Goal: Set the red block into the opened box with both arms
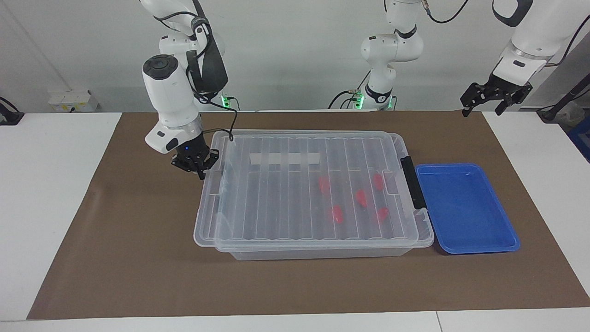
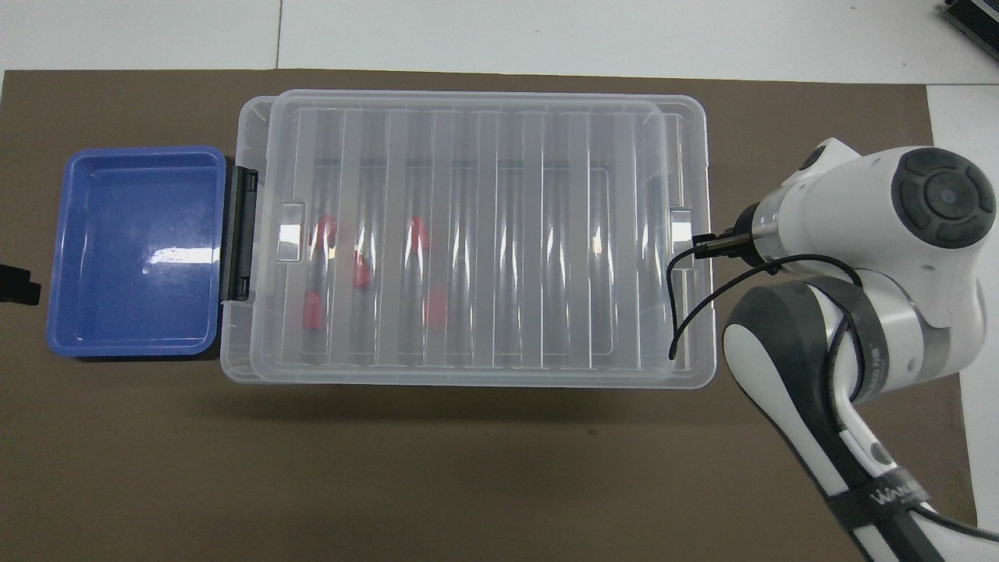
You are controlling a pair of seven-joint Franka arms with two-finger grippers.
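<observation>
The clear box sits mid-mat, and its ribbed lid covers nearly all of it. Several red blocks lie inside, seen through the lid, toward the dark handle. My right gripper is shut, its tip against the lid's end edge at the right arm's end. My left gripper hangs open and empty, high over the mat's corner at the left arm's end.
A shallow blue tray stands empty against the box's handle end. A brown mat covers the white table. The right arm's black cable drapes over the lid's end.
</observation>
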